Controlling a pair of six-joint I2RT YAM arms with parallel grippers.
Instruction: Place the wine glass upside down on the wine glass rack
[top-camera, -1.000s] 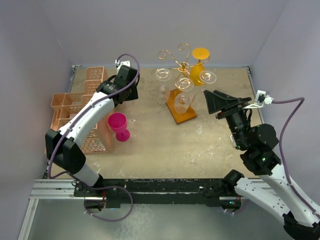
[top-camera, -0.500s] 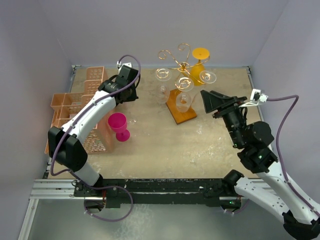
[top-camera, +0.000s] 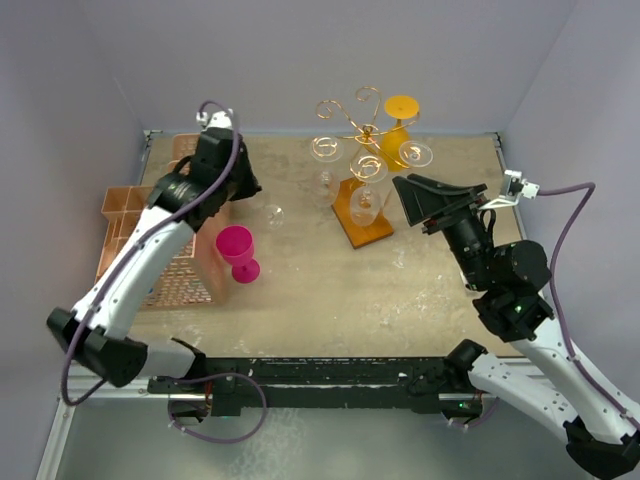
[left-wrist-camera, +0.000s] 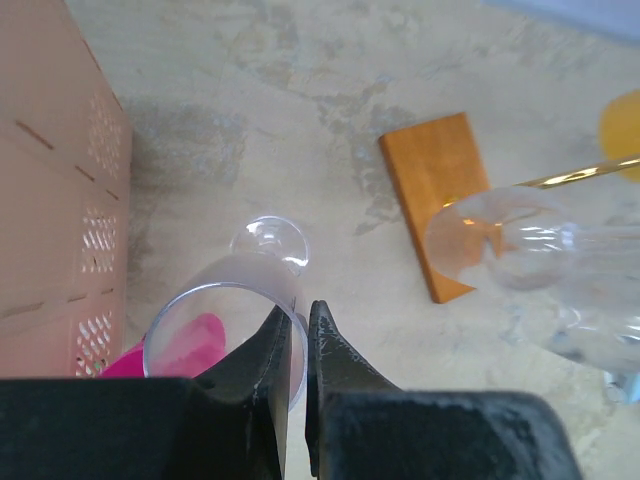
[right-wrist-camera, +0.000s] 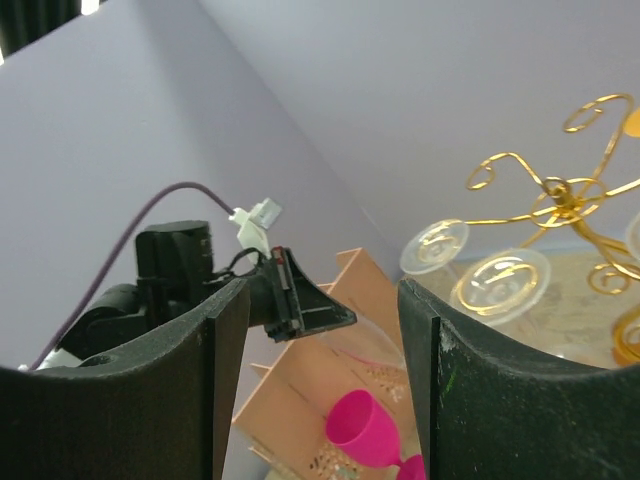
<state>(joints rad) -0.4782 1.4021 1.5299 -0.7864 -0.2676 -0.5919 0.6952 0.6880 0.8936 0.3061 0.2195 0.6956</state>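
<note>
Left hand (left-wrist-camera: 305, 310) was clenched on the wine glass (left-wrist-camera: 215, 322) — pinching the bowl wall at the rim, one finger inside, one out. The glass sat just off the corner of the crate (top-camera: 185, 280), near the pink glass (top-camera: 237, 250), well short of the wine glass rack (left-wrist-camera: 437, 200). Its long axis ran away from the hand: mouth at the wrist, stem and foot out toward the rack side, angled down at the bench (top-camera: 320, 290) — couldn't tell from these views whether the foot touched it.

Thin rim pinch, so I'd lift slowly, keep the wrist steady, roll until the foot is up, then slide the stem into a free scroll. Clear glasses (top-camera: 367, 168) already hung there, so come in from an open side.

Right hand (top-camera: 415, 205) was open and empty, just right of the rack.
</note>
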